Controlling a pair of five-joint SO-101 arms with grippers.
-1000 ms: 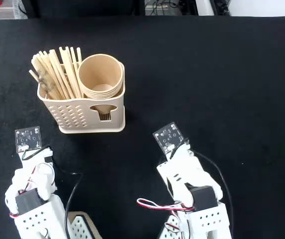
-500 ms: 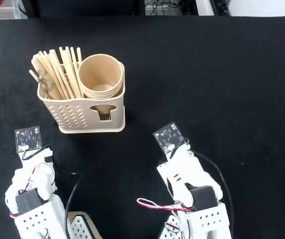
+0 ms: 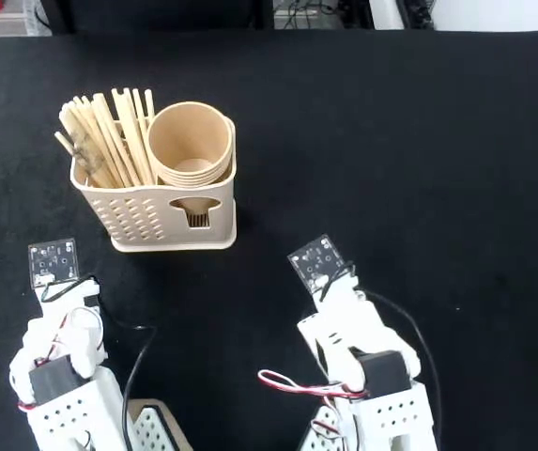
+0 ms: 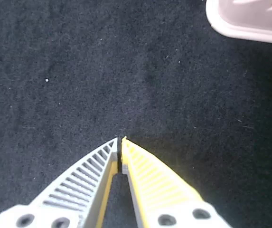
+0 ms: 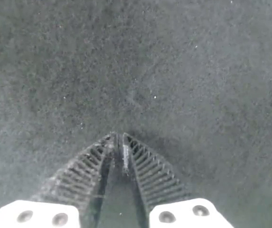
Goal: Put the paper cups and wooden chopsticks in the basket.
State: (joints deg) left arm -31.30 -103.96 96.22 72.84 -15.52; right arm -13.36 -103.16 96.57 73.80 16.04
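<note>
A beige perforated basket (image 3: 146, 221) stands on the black table at the left. Several wooden chopsticks (image 3: 104, 136) lean in its left half, and a stack of paper cups (image 3: 191, 143) sits in its right half. My left arm is folded back at the front left, in front of the basket. Its gripper (image 4: 121, 141) is shut and holds nothing over bare black cloth, with a corner of the basket (image 4: 249, 21) at the frame's edge. My right gripper (image 5: 118, 137) is also shut and holds nothing, down by the front centre of the table.
Black cloth covers the whole table (image 3: 400, 150), with wide free room to the right of the basket. Cables and dark equipment (image 3: 325, 14) lie past the far edge. A beige object (image 3: 156, 423) sits between the arm bases at the front.
My right arm has shifted very slightly toward the front. Nothing else has moved.
</note>
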